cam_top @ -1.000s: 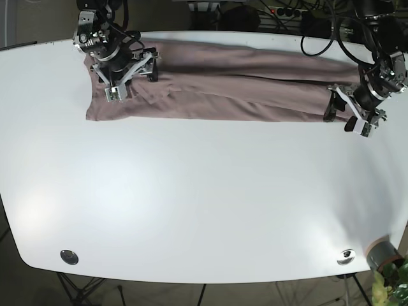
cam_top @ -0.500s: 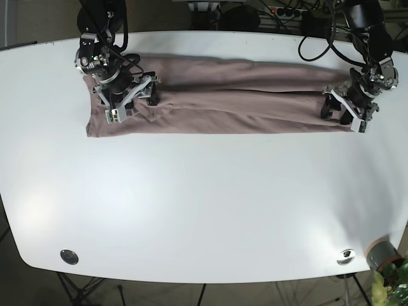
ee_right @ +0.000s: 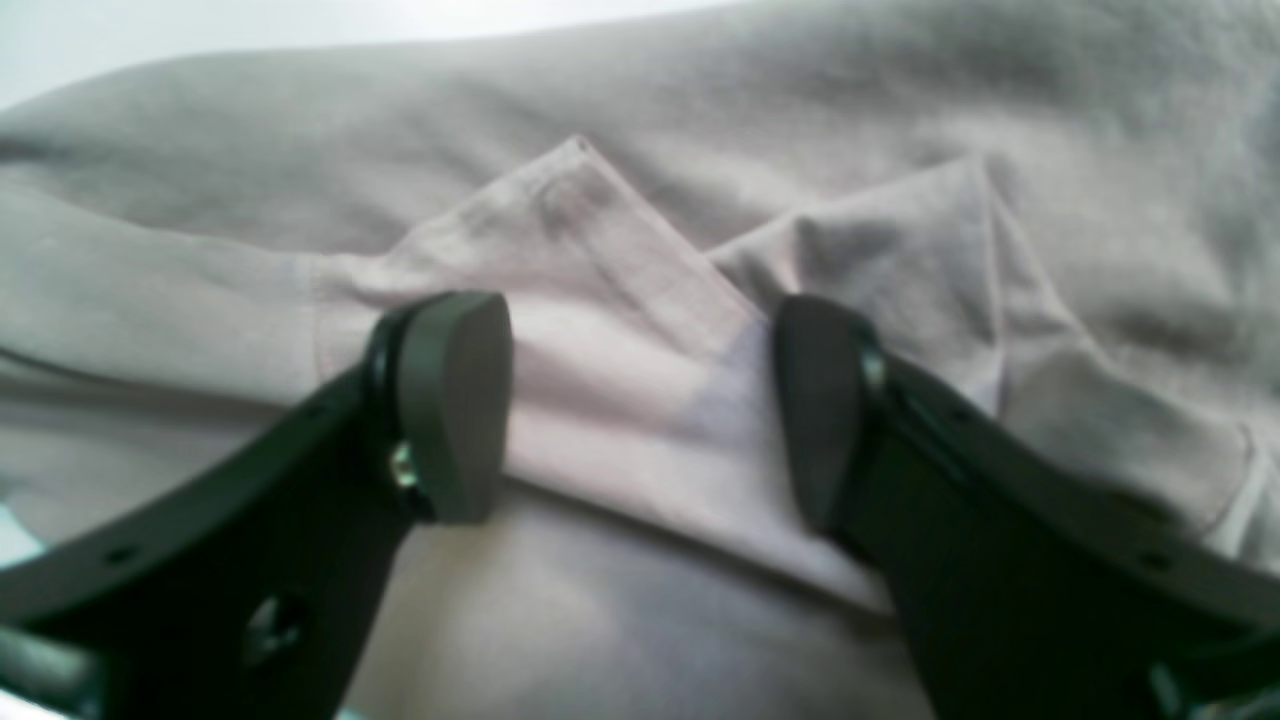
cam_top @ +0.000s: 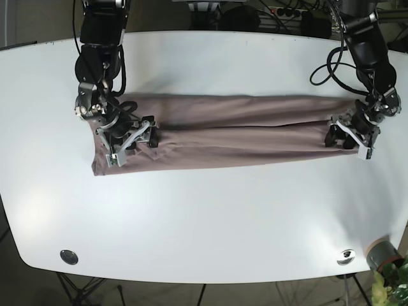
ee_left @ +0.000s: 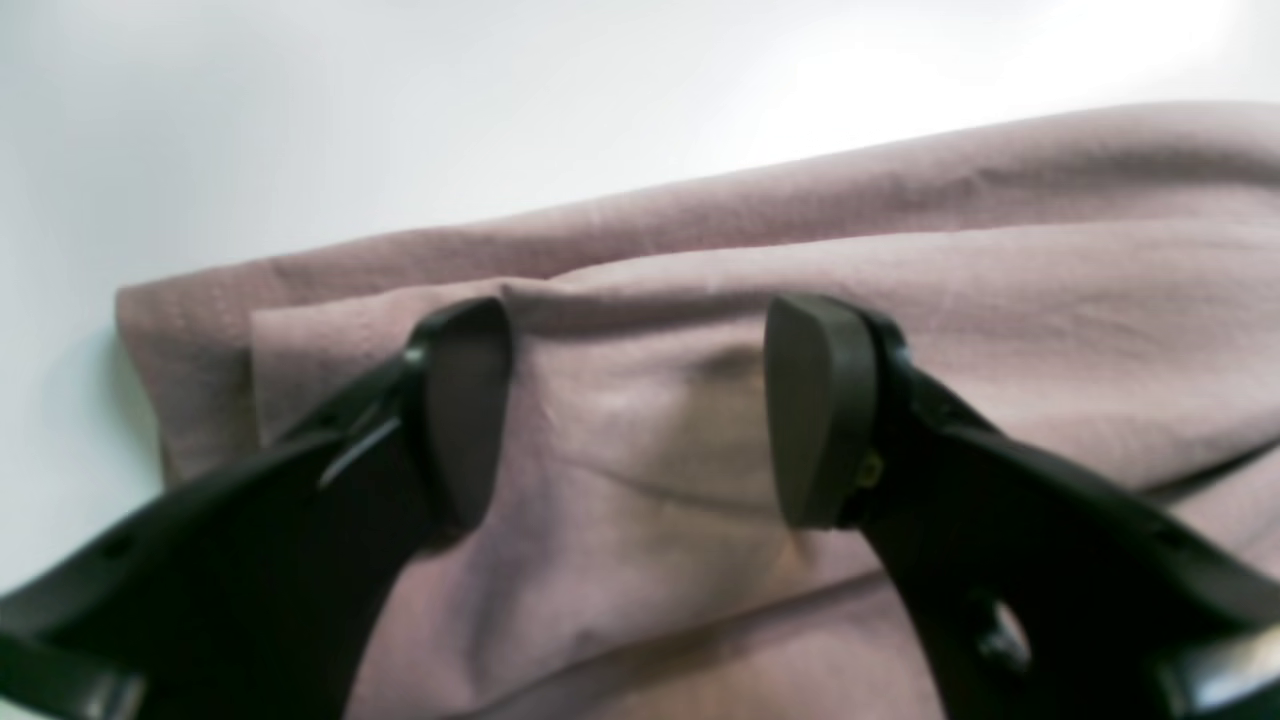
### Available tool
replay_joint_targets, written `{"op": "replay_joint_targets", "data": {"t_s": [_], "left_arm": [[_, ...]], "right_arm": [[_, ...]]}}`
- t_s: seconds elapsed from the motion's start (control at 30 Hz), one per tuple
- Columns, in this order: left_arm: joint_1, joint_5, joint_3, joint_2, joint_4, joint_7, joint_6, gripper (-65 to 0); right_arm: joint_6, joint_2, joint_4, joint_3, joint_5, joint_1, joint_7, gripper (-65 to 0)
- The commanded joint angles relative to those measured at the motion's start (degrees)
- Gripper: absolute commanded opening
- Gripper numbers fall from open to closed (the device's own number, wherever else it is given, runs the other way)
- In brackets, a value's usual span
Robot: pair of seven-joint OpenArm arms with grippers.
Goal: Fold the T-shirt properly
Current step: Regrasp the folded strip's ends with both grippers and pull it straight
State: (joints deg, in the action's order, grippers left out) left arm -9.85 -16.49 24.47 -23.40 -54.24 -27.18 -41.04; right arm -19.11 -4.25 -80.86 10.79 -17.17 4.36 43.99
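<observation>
Left hand and right hand: both part open, holding nothing, low over the ends of the T-shirt. Long folded strip dragged nearer across the white bench since a second ago. Probably let go now, ready for the next fold.

A broad white tabletop with rounded corners fills the base view, glossy under soft overhead light. Beyond its far edge lie dark floor and tangled black cables. Green leaves show at the near right corner.
</observation>
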Motion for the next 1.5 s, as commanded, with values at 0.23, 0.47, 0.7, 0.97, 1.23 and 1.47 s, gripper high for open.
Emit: {"op": "replay_joint_targets", "data": {"t_s": [0.23, 0.47, 0.7, 0.97, 1.23, 1.47], "left_arm": [[-1.2, -3.9, 0.9, -1.0, -7.2, -5.0, 1.0, -24.2], [-1.2, -10.2, 11.4, -1.1, -11.6, -17.4, 1.0, -14.0], [-0.3, -10.4, 13.6, -1.6, -9.6, -18.8, 1.0, -13.9], [0.4, -10.5, 13.5, -2.0, -5.8, -18.7, 1.0, -13.9], [1.5, -10.5, 13.3, -1.9, -5.8, -18.7, 1.0, -13.9], [1.5, -10.5, 13.2, -0.6, -2.7, -19.0, 1.0, -13.9]], "right_arm": [[1.22, -0.7, -5.0, 0.2, 1.4, 1.7, 1.9, -25.0], [1.14, -0.6, -5.3, 0.2, 1.4, 1.3, 1.9, -25.5], [1.14, -0.7, -5.3, 0.2, 1.4, 0.0, 1.7, -25.5], [1.14, -0.6, -5.3, 0.2, 1.4, -0.2, 1.6, -25.5], [1.14, -0.6, -5.3, 0.2, 1.4, -0.2, 1.6, -25.5], [1.14, -0.6, -5.3, 0.2, 1.4, -0.2, 1.6, -25.5]]}}
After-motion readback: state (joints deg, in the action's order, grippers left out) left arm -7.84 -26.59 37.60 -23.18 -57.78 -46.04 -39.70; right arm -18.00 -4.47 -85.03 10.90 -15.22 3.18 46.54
